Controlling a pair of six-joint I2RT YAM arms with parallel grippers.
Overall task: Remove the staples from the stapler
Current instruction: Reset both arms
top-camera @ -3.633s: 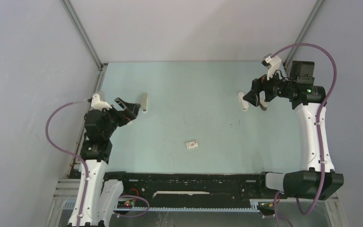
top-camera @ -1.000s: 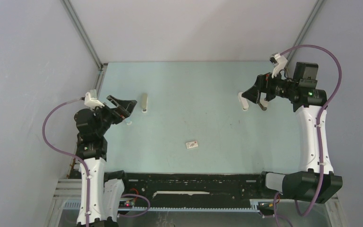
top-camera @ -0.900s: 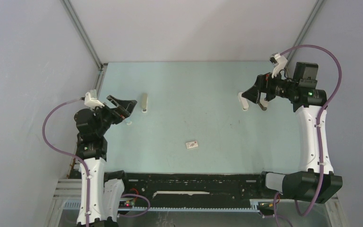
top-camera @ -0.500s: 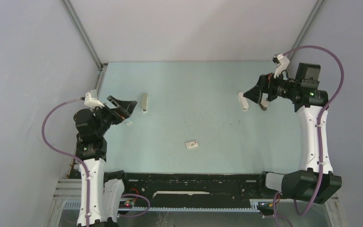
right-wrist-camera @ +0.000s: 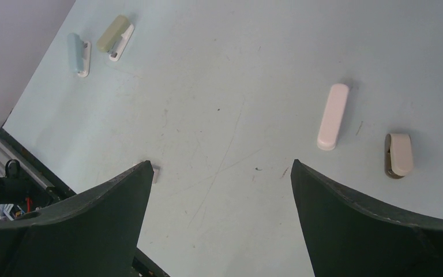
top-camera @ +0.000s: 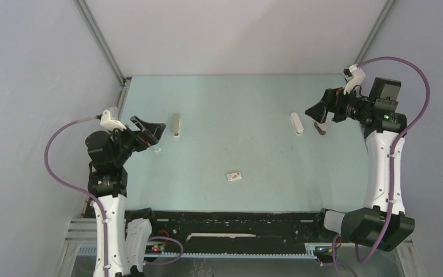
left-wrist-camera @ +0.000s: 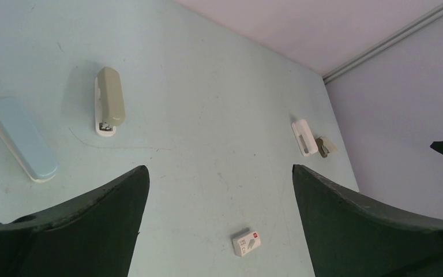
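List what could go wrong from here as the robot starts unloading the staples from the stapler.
1. Wrong pick: besides the white stapler there are an olive stapler and a light-blue stapler of similar shape.
2. A small beige piece lies close beside the white stapler. The right gripper, open and empty, might knock or catch it when it reaches in.
3. No staples are visible, so tiny strips could scatter unnoticed once released.
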